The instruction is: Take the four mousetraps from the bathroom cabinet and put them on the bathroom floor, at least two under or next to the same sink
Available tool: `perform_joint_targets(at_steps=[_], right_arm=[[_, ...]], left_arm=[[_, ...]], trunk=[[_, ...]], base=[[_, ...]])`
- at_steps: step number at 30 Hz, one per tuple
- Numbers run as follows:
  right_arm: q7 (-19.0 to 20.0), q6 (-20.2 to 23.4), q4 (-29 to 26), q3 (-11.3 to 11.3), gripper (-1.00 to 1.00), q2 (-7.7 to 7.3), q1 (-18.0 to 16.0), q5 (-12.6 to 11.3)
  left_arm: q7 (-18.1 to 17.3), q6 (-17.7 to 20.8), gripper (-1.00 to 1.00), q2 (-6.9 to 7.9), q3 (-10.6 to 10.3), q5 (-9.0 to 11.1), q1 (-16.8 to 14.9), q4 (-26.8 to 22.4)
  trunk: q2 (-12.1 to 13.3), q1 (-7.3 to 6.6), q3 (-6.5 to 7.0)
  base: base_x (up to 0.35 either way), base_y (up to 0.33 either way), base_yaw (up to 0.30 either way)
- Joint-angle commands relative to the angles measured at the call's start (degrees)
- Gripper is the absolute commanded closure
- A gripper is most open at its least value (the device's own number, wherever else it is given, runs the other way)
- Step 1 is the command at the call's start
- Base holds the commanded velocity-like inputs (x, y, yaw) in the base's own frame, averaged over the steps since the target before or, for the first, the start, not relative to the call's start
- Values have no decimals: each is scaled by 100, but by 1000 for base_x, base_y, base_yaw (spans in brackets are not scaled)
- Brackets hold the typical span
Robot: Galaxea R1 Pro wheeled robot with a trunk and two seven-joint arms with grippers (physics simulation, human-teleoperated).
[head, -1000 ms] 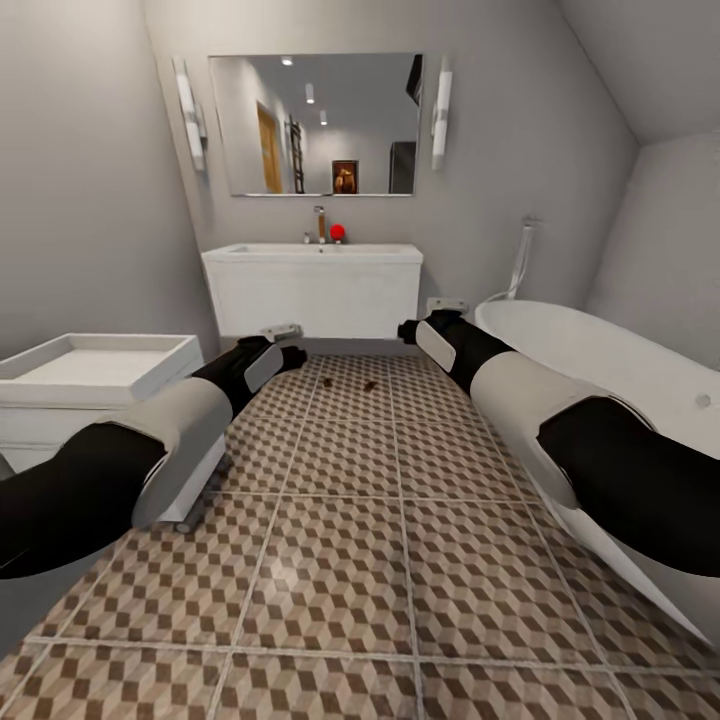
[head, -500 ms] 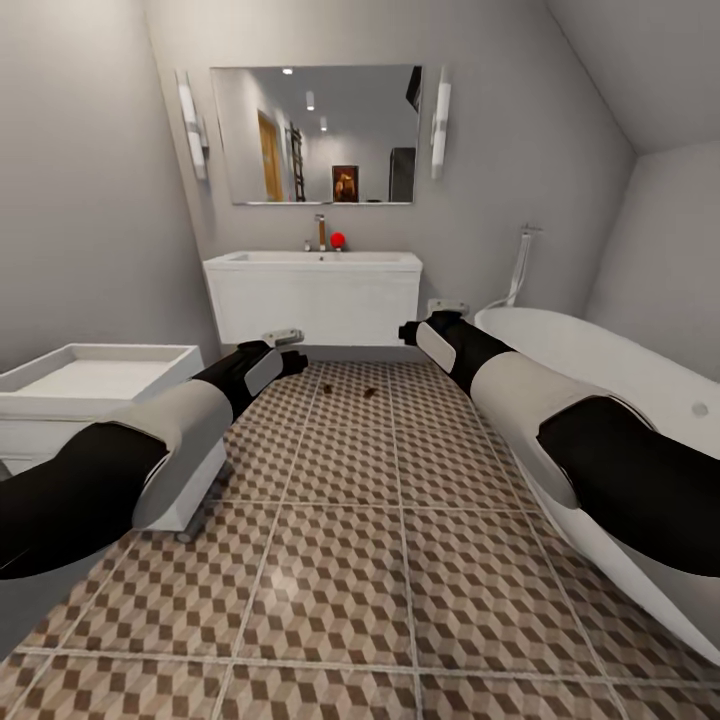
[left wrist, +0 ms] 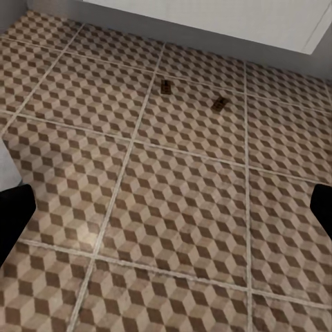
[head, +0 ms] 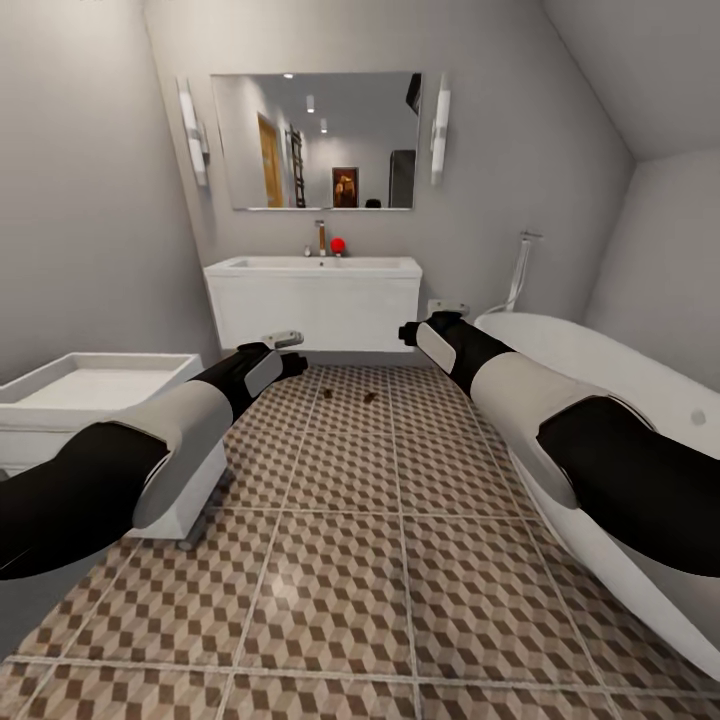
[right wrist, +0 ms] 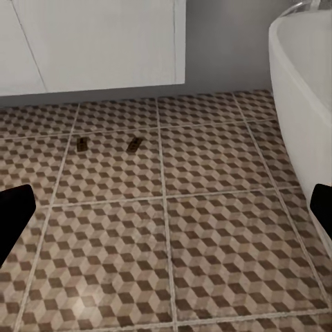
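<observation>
Two mousetraps [head: 327, 392] [head: 370, 397] lie side by side on the cube-patterned bathroom floor [head: 340, 560], just in front of the white sink unit [head: 312, 305]. The left wrist view shows the same traps [left wrist: 165, 87] [left wrist: 219, 104], and so does the right wrist view [right wrist: 81, 144] [right wrist: 134, 144]. Both arms reach forward above the tiles. My left gripper [head: 292, 362] [left wrist: 166, 214] and right gripper [head: 408, 333] [right wrist: 166, 207] are open and hold nothing. Each hangs well short of the traps. The cabinet is in view.
A white bathtub [head: 610, 390] runs along the right wall, close under my right arm. A low white basin unit [head: 90, 390] stands at the left by my left arm. A mirror [head: 315, 140] hangs over the sink, with a faucet and a red ball [head: 338, 242] on its top.
The whole picture has shifted a little: sink, mirror and traps sit slightly lower now, so the camera moved. Both arms keep the same pose and the traps lie as before.
</observation>
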Motion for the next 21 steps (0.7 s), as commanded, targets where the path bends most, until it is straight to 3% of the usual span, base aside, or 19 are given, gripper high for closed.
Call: perform_joint_targets(at_steps=[1,21], right_arm=[[-32,28,-6,37,-100,0,-4,-34],[-31,22,14,37,-100,0,-4,-40]], left_arm=[[35,28,-100,1,-49,57,-1,-11],[29,-28,-100,-9,-54,53,1,108]], trunk=[[39,-23,12],[841,-463,371]], base=[[0,0,0],[0,0,0]])
